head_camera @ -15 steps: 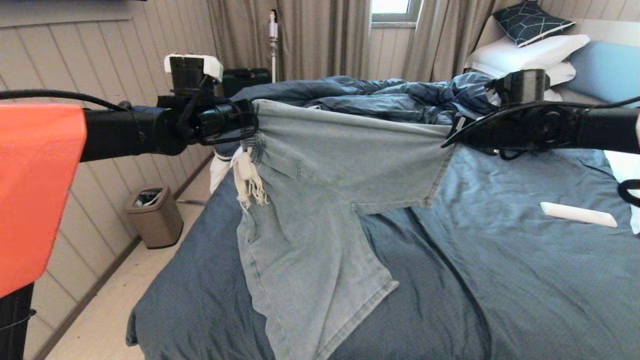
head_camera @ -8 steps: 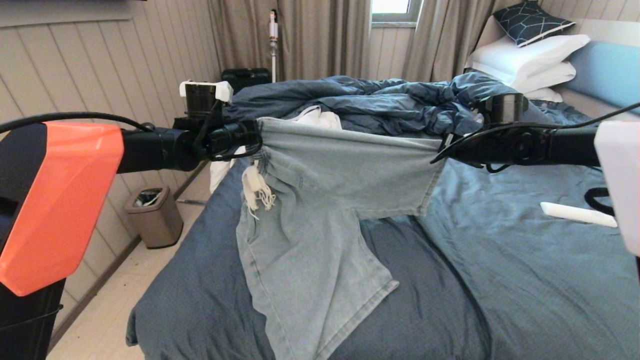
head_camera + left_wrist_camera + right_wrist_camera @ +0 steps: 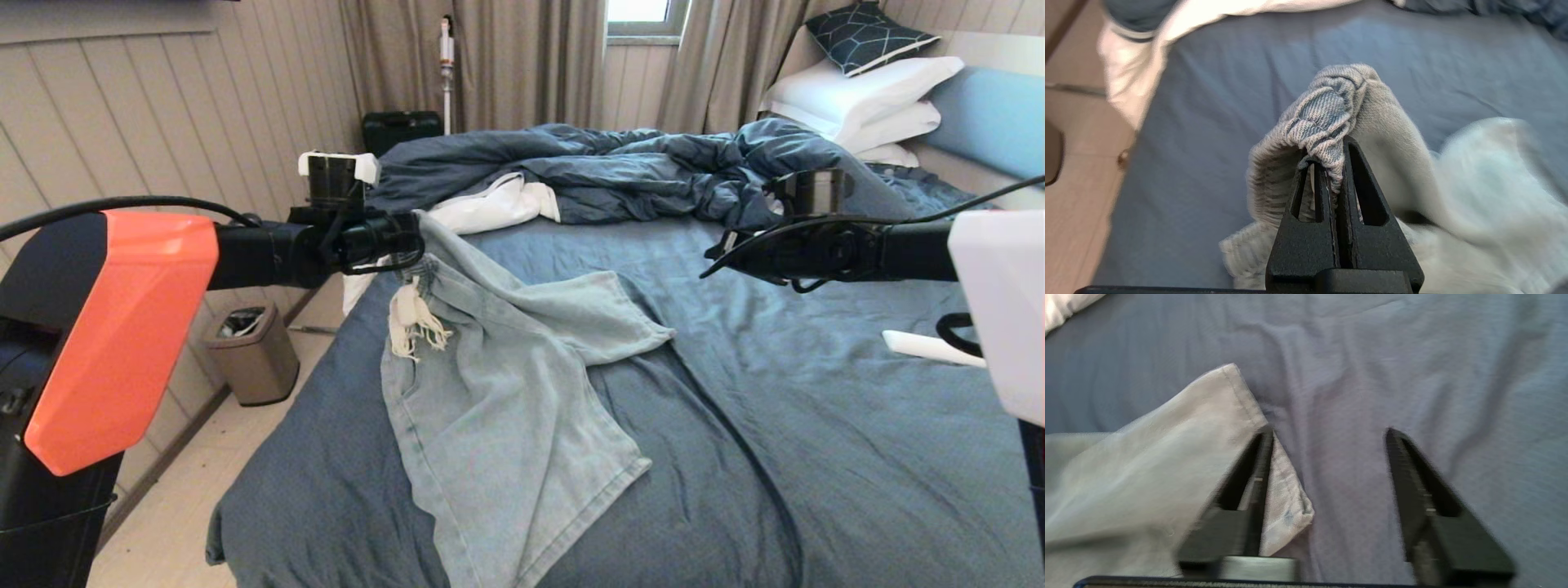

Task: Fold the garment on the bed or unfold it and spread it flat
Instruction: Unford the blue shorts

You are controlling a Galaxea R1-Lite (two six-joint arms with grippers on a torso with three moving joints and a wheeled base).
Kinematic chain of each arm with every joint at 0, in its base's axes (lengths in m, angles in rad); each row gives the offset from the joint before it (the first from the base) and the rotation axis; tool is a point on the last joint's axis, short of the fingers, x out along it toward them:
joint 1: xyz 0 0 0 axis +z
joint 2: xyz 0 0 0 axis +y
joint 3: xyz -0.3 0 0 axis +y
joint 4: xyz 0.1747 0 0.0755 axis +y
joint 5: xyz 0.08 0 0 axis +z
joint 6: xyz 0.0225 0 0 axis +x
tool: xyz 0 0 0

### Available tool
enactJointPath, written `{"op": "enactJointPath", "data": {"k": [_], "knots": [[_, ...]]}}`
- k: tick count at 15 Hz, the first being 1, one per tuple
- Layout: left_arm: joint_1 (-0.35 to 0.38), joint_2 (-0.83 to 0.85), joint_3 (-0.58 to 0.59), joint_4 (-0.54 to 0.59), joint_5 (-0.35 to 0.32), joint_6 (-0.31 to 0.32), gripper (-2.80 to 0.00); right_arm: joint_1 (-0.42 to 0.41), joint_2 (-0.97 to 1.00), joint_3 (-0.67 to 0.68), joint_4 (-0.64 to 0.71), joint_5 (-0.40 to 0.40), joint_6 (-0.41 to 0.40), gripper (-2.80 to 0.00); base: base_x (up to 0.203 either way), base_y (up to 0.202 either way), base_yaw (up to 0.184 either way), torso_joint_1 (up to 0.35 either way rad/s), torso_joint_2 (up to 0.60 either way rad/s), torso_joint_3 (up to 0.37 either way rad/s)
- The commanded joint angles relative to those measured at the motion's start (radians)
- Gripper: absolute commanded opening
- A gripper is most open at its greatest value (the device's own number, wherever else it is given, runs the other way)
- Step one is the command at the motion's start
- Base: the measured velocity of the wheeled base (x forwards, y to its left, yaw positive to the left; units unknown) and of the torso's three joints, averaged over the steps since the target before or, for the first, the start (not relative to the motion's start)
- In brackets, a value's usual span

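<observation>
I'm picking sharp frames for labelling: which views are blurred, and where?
Head view: sharp throughout. Left wrist view: the shorts are crisp at the left gripper, smeared farther out. Right wrist view: the right gripper and the shorts' hem look motion-blurred.

Left gripper [image 3: 414, 237] raised over the bed's left edge, fingers pinched tight on fabric. Right gripper [image 3: 712, 260] raised mid-bed, fingers spread, holding nothing.

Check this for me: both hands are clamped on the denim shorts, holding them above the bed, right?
Not quite. Only the left hand is clamped on the shorts, at the waistband. The right wrist view shows the right hand open, with nothing between its fingers; that leg lies on the bed.
</observation>
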Motion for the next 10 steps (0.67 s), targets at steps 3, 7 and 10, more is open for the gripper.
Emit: {"op": "enactJointPath", "data": {"k": [3, 7, 10], "knots": [[0.002, 0.009, 0.002, -0.002, -0.010, 0.026, -2.80, -0.002, 0.001, 0.002, 0.000, 0.003, 0.002, 0.00, 0.000, 0.000, 0.000, 0.000, 0.00, 0.000], [-0.003, 0.033, 0.002, 0.029, -0.002, 0.046, -2.80, -0.002, -0.012, 0.003, 0.005, 0.003, 0.002, 0.00, 0.000, 0.000, 0.000, 0.000, 0.00, 0.000], [-0.003, 0.033, 0.002, 0.038, -0.001, 0.048, 0.00, -0.002, -0.017, 0.005, 0.007, 0.003, 0.003, 0.00, 0.000, 0.000, 0.000, 0.000, 0.00, 0.000]]}}
